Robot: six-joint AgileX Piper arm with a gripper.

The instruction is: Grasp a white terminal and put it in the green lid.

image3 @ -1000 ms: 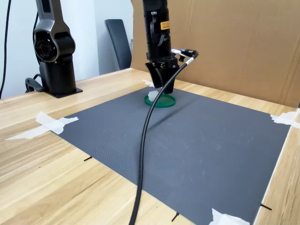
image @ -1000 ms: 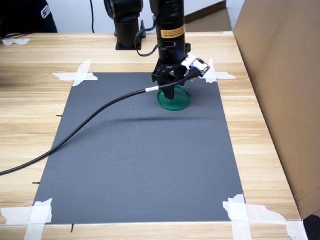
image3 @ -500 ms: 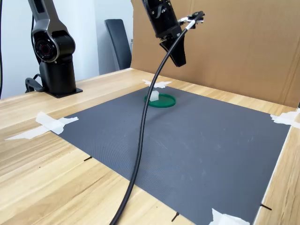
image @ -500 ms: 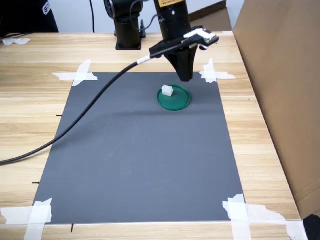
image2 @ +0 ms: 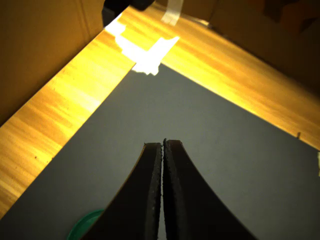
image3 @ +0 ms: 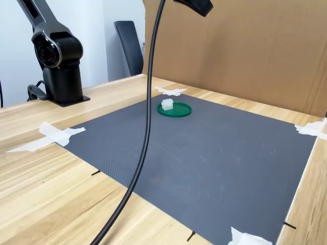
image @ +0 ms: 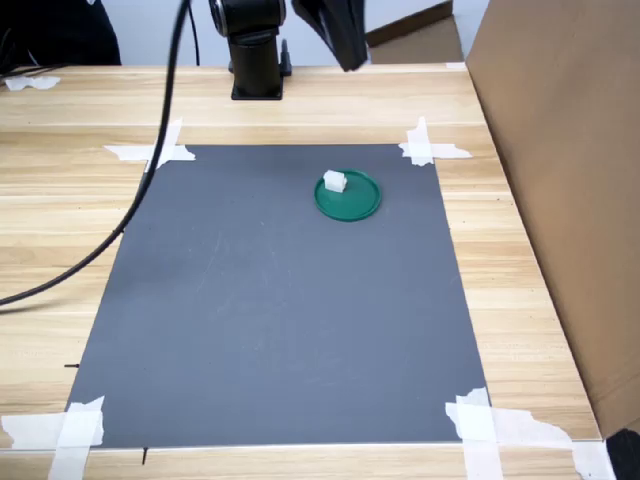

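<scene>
First exterior view: the white terminal [image: 334, 181] sits inside the green lid [image: 350, 199], on the lid's floor close to the rim on the first exterior view's left; the lid rests on the grey mat [image: 280, 330], near the mat's far edge and closer to its far right corner; only the tip of the gripper [image: 345, 45] shows at the top of the picture, well above and apart from the lid; placement looks complete. Wrist view: the gripper [image2: 163, 145] has its two black fingers [image2: 150, 200] pressed together with nothing between them; a sliver of the green lid [image2: 86, 225] shows past the fingers. Second exterior view: the white terminal [image3: 166, 105] stands on the green lid [image3: 176, 111] beside the rim nearest the arm's base [image3: 61, 66]; a black cable [image3: 145, 132] hangs across the mat. Handling, judged: terminal probably very light, rigid plastic, smooth and prone to slip or tip; best pinched across its two flat opposite sides, low on the body.
</scene>
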